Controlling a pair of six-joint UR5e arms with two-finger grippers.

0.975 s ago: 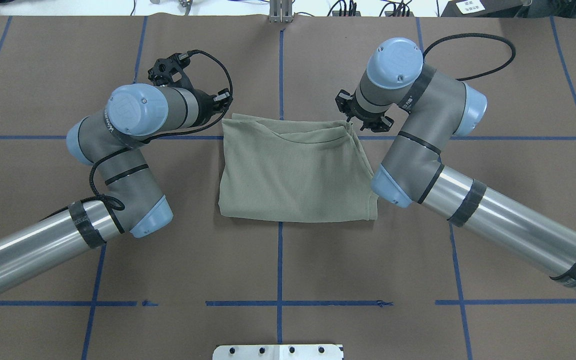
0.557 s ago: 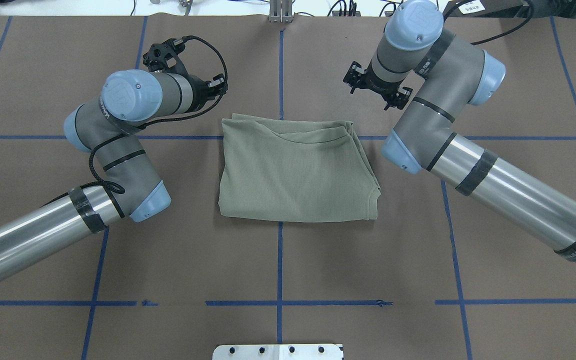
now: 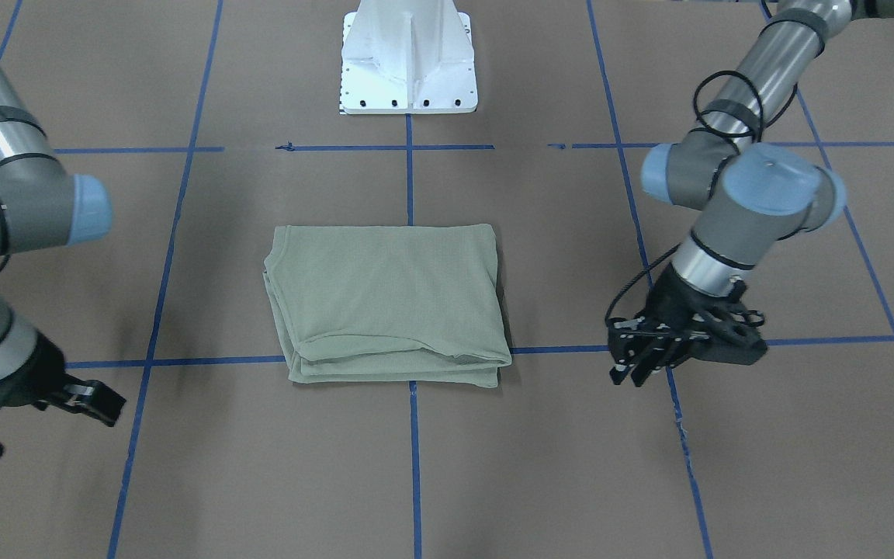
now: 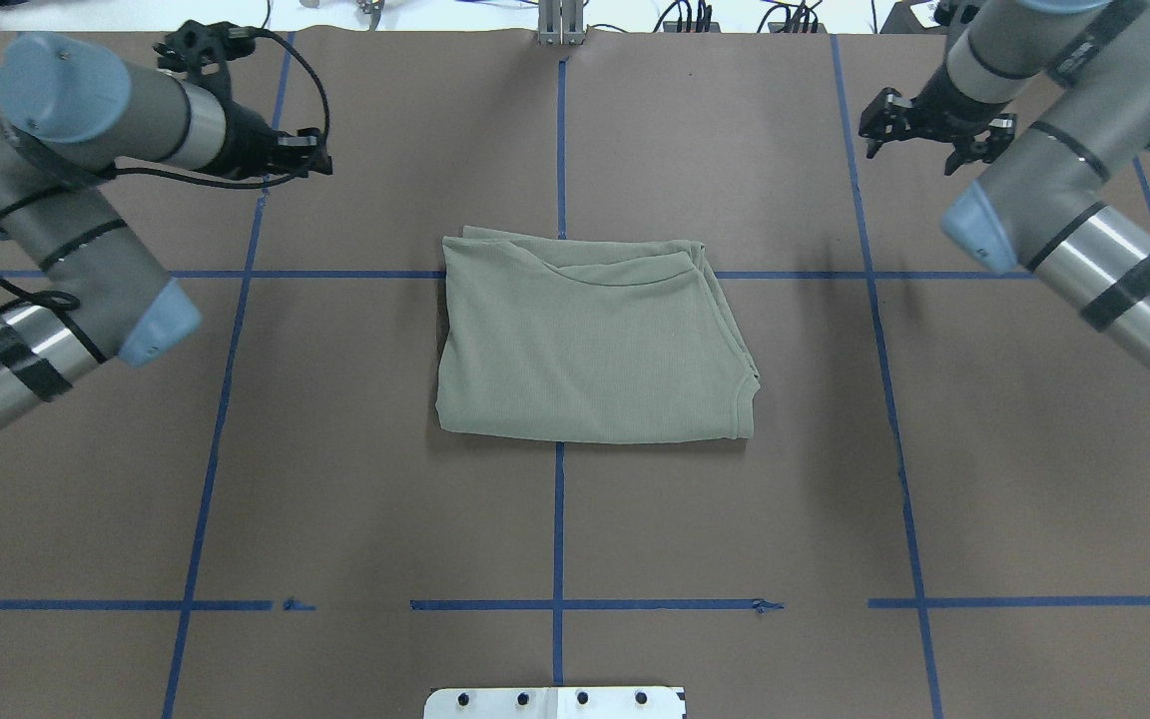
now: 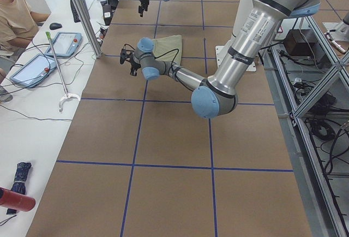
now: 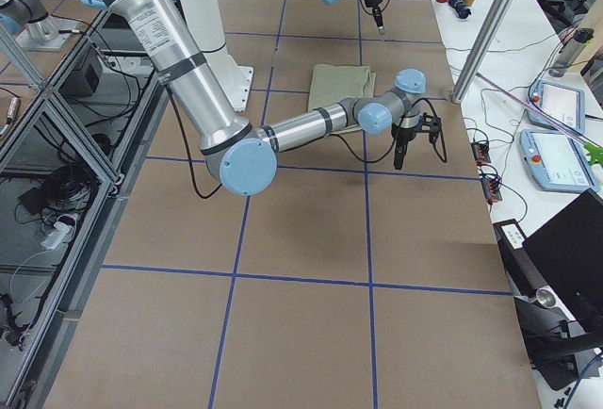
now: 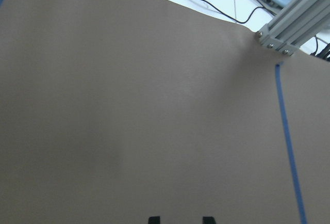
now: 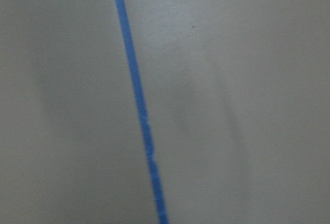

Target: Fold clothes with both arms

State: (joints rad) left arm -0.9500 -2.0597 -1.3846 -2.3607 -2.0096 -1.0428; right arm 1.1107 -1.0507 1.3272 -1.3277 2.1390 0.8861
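The sage-green clothes (image 4: 590,340) lie folded into a flat rectangle at the table's middle, also seen in the front view as clothes (image 3: 389,299). Nothing touches them. My left gripper (image 4: 310,155) hovers far off to the shirt's left, near the table's far side. In the front view this left gripper (image 3: 627,376) has its fingers apart, and the left wrist view shows two fingertips (image 7: 153,219) with bare paper between them. My right gripper (image 4: 924,125) hangs well to the shirt's right; in the front view the right gripper (image 3: 109,407) is a dark bar, and I cannot tell its state.
Brown paper with blue tape lines (image 8: 139,110) covers the table. The white base pedestal (image 3: 408,58) stands at the robot's side. An aluminium post (image 7: 281,28) rises at the far edge. A person (image 5: 16,7) sits at a side desk with tablets (image 5: 65,43).
Both arms have swung outward and toward the table's far side, away from the shirt's top corners. The folded shirt has stayed in place.
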